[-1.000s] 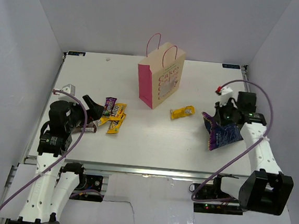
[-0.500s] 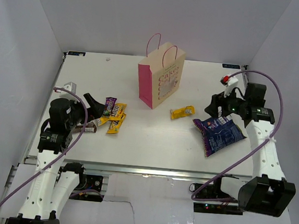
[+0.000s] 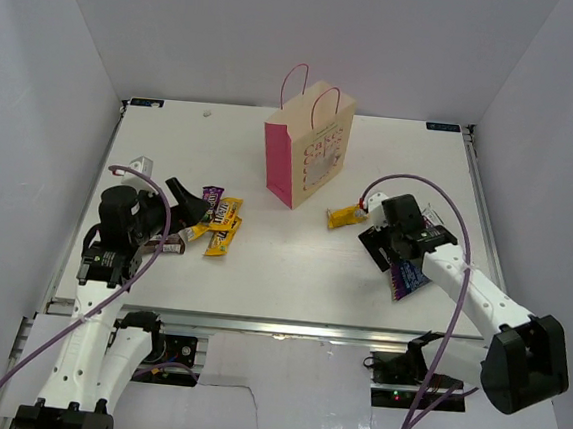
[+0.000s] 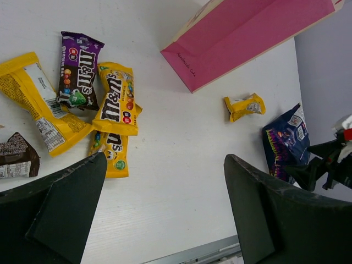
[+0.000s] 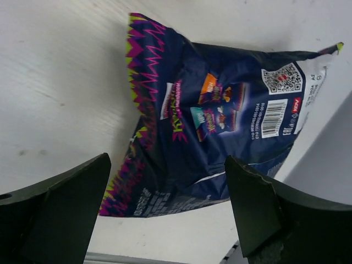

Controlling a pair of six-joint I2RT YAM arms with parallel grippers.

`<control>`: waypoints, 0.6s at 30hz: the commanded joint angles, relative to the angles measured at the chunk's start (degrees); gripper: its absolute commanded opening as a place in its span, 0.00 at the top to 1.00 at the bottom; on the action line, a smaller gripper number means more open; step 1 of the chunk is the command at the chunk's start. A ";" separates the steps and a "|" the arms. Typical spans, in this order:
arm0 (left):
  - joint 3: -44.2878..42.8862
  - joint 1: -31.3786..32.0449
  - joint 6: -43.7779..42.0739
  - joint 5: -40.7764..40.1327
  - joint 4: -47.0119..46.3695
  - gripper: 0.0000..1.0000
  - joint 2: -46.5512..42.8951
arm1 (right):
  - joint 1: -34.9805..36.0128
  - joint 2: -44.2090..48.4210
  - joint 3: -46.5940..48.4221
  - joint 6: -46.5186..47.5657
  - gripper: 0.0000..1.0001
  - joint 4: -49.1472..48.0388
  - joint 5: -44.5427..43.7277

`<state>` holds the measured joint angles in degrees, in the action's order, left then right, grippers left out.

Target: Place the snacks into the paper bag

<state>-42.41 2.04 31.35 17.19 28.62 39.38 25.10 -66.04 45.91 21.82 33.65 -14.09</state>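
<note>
Purple-blue and crinkly, the large snack bag (image 5: 220,115) lies flat on the white table (image 5: 55,82), in the gap between the right fingers (image 5: 60,214). These are spread wide and grip nothing. The bag's zigzag pink-and-green edge runs down toward the left-hand one. From above, that arm covers most of the bag, with one corner showing at the near side. The bag's back carries a QR code, a barcode and fine print too small to read.

The left fingers (image 4: 60,209) are likewise spread and empty, close to a cluster of candy packets. It holds a purple "m&m's" (image 4: 80,69), two overlapping yellow "m&m's" (image 4: 115,102), a yellow wrapper (image 4: 38,104) with a white label panel and a brown wrapper (image 4: 16,162).

A small yellow packet (image 4: 245,106) lies alone between the cluster and the large snack bag, near the paper bag (image 3: 307,156). The paper bag stands upright toward the far middle of the table, pink side toward the left arm, apart from both arms. Its pink printed lettering is not legible.
</note>
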 commanded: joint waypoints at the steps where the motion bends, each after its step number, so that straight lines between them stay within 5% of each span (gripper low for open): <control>1: 1.02 -0.11 0.02 1.18 -1.55 0.02 -0.88 | 1.79 -5.22 -1.87 -2.49 0.10 -5.26 -14.03; 11: 2.51 -0.11 -0.33 1.00 -1.55 0.02 -2.37 | 2.85 -15.43 -2.58 -3.63 0.02 -6.05 -16.76; 14: 2.95 -0.11 -0.42 1.09 -1.55 0.02 -2.64 | 2.85 -15.96 -3.11 -3.54 0.30 -6.84 -16.24; 18: 2.86 -0.11 -0.77 1.09 -1.46 0.02 -2.90 | 2.76 -13.95 -4.07 -3.19 0.80 -8.16 -14.49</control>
<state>-39.81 2.04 31.27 17.43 27.81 37.26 27.73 -81.34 43.20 19.94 27.53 -30.79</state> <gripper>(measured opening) 0.979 0.274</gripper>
